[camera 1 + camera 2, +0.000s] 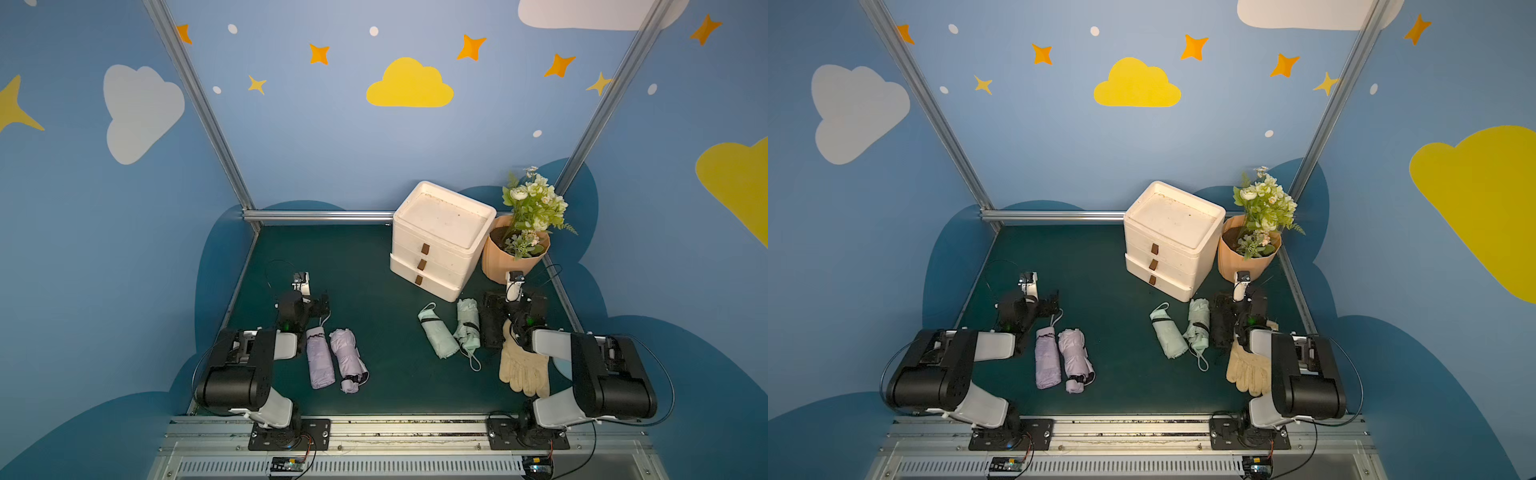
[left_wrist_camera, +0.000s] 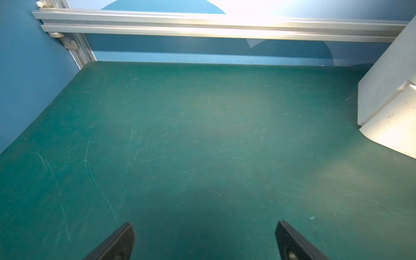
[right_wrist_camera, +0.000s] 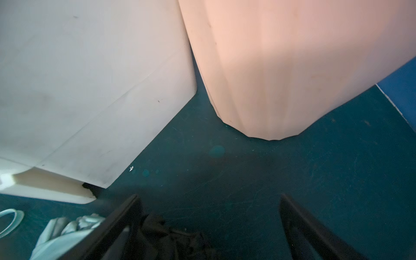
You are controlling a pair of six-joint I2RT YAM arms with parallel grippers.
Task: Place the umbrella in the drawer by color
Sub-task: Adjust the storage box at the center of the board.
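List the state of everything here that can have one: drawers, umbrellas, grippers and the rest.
Drawer unit: upright, no drawer open enough to show its inside.
Purple umbrellas: folded, lying side by side on the mat.
Green umbrellas: folded, lying in front of the drawer unit.
Left gripper: open, empty.
Right gripper: open, gripping nothing.
Flower pot: upright.
Glove: lying flat.

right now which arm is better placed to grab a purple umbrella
Left. The purple umbrellas lie just beside the left tool, which is open over bare mat. The right tool sits far off, by the green umbrellas and flowerpot.
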